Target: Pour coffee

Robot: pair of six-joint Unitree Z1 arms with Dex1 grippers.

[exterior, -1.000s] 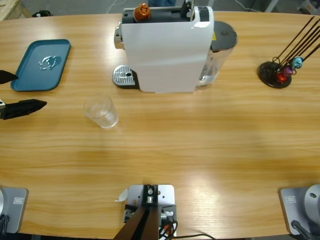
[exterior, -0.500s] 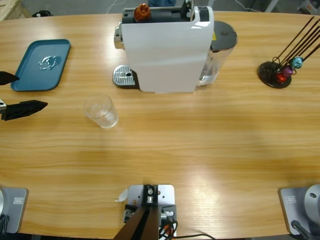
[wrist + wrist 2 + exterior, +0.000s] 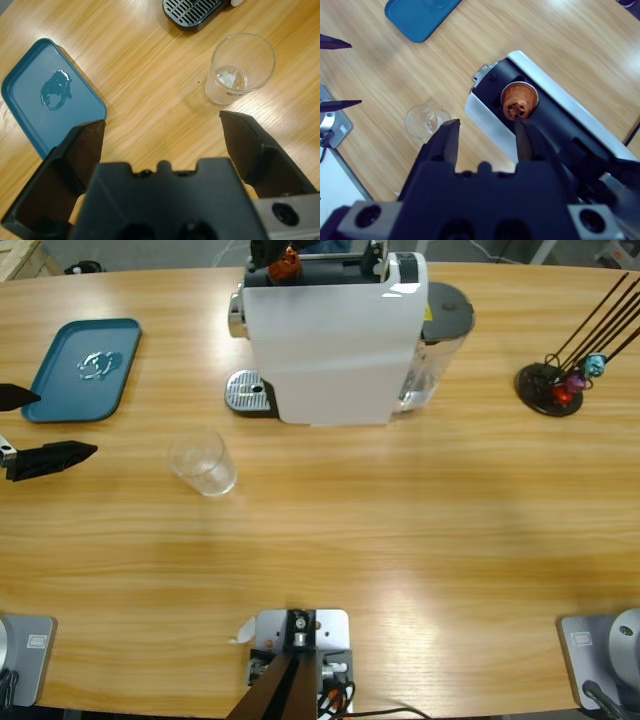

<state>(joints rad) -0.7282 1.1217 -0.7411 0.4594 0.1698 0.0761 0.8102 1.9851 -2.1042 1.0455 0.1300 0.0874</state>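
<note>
The empty glass tumbler stands on the worktop just in front of the white coffee machine; no coffee shows in it. Beside the tumbler, the left gripper hovers with fingers spread wide. Above the machine, the right gripper hangs half open over the copper capsule.

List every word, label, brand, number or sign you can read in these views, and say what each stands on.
No text can be read in any view.
Coffee machine: a small yellow patch shows beside its water tank, too small to read.
Glass tumbler: a small dark mark low on its wall, too blurred to read.
Teal tray: no lettering, only a small puddle.
Copper capsule: no print visible.
</note>
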